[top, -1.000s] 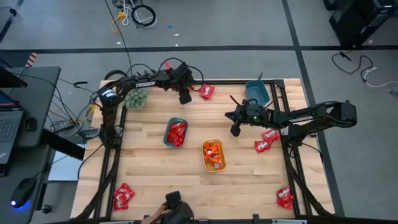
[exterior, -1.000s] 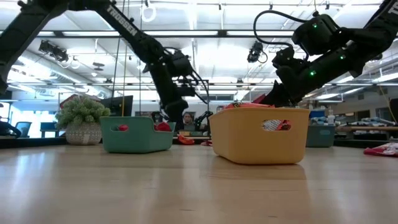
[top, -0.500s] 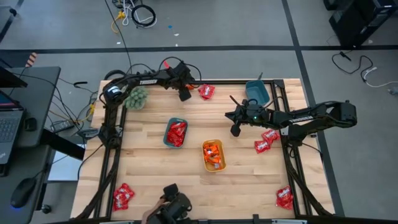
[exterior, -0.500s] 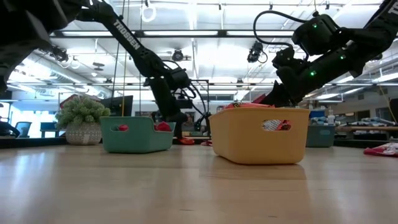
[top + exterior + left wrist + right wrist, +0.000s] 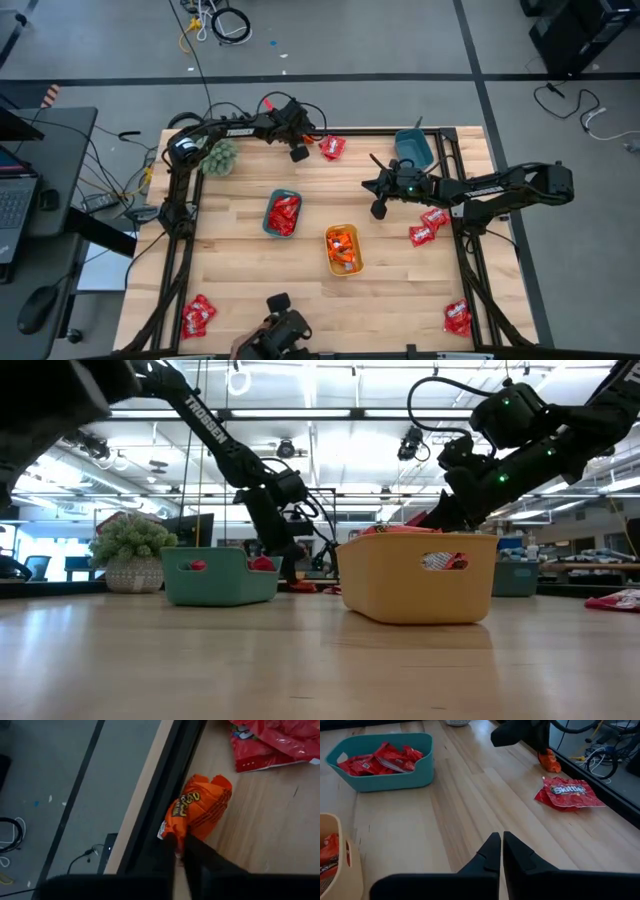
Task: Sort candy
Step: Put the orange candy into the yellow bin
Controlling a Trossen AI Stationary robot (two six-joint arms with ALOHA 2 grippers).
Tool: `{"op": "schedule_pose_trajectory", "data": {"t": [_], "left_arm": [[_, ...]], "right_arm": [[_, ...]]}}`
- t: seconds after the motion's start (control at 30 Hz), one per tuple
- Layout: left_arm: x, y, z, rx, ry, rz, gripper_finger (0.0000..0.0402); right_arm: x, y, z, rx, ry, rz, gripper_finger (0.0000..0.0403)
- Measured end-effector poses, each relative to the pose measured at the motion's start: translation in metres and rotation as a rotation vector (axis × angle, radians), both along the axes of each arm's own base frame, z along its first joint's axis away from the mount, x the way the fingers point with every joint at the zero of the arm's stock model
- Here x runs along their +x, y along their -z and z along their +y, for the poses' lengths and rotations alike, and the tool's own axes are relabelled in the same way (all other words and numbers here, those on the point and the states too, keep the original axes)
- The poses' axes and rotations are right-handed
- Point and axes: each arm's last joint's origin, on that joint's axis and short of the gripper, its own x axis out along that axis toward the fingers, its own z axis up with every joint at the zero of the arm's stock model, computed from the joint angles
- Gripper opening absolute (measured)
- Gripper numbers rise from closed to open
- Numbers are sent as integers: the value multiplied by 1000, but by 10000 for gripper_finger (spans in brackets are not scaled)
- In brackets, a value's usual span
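Observation:
An orange wrapped candy [image 5: 202, 805] lies on the table at its far edge, against the dark frame rail. My left gripper [image 5: 298, 153] is shut on it there. A red candy pack [image 5: 333, 147] lies just to its right. Red candies fill the teal tray [image 5: 268, 214], and orange ones lie in the yellow tray [image 5: 356, 250]. My right gripper [image 5: 378, 210] hangs shut and holds nothing, right of the table's middle. My left gripper pinches the orange candy's wrapper end [image 5: 176, 831] between its two fingers [image 5: 192, 847]. The fingers slant down toward the table's far edge. The candy's body rests on the wood beside the rail.
A blue tray [image 5: 413, 148] stands at the far right, a green ball plant [image 5: 218, 157] at the far left. Loose red candies lie at the right [image 5: 428, 225], near right [image 5: 457, 317] and near left [image 5: 197, 315]. A person's hand [image 5: 270, 340] shows at the near edge.
My left gripper has sunk toward the table and gone a little toward the far edge, ending at the orange candy. The hand at the near edge has shifted.

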Motion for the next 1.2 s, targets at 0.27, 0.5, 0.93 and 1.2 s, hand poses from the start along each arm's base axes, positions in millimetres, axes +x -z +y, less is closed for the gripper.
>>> {"op": "schedule_pose_trajectory", "data": {"t": [0.27, 0.5, 0.93, 1.2], "left_arm": [[3, -26, -14, 28, 33, -24, 2], [15, -75, -59, 1, 238, -136, 1], [60, -79, -195, -67, 744, -152, 0], [69, -64, -263, -112, 962, -222, 0]], "right_arm": [[0, 0, 0, 1, 0, 3, 8], [-1, 2, 0, 6, 4, 22, 4], [-3, 5, 0, 34, 18, 41, 2], [-3, 5, 0, 34, 18, 40, 4]]}}
